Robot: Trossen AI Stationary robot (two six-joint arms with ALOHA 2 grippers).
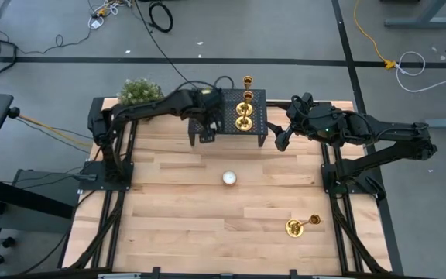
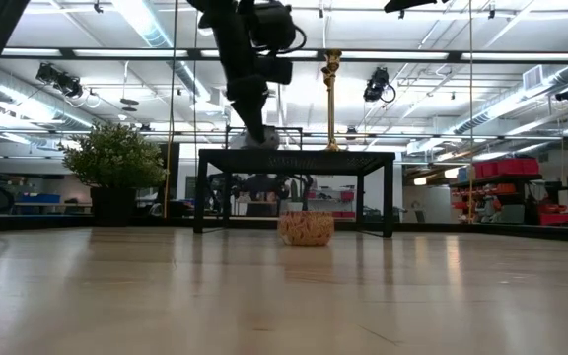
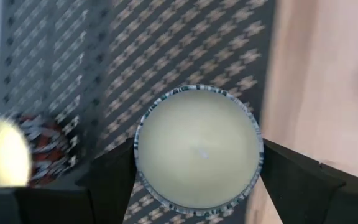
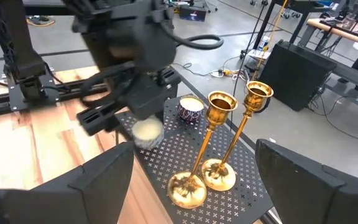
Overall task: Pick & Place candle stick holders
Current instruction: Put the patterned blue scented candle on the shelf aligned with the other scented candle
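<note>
**Two brass candlesticks on the stand, one standing on the table**

Pale butcher-block planks form the table [image 1: 176, 201], which sits on a grey workshop floor strewn with cables. At the far edge stands a small black perforated metal stand [image 1: 255, 99] on four legs, with a green potted shrub [image 1: 139, 91] near it at the table's far left corner.

Containers: a round glass candle jar with a patterned rim, filled with cream wax [image 3: 197, 149], is held in the left gripper over the stand's perforated top. The left gripper [image 1: 205, 124] is over the stand's left portion, and its two dark fingers [image 3: 114, 180] flank this jar, spread wide. A second patterned candle jar [image 4: 190, 109] stands just beside it on that top. A third small round candle [image 1: 229, 178] sits alone at mid-table, well apart from the stand.

Task items: two tall shiny brass candlestick holders with flared round bases, thin stems and small cups [image 4: 204, 146] stand upright on the right part of the stand, bases nearly touching. A third brass candlestick holder [image 1: 302, 225] stands upright on the near right of the table.

The right gripper [image 1: 282, 141] hovers beside the stand's right end, fingers open and holding nothing.

Markings: no legible brand, label or writing on any item.
</note>
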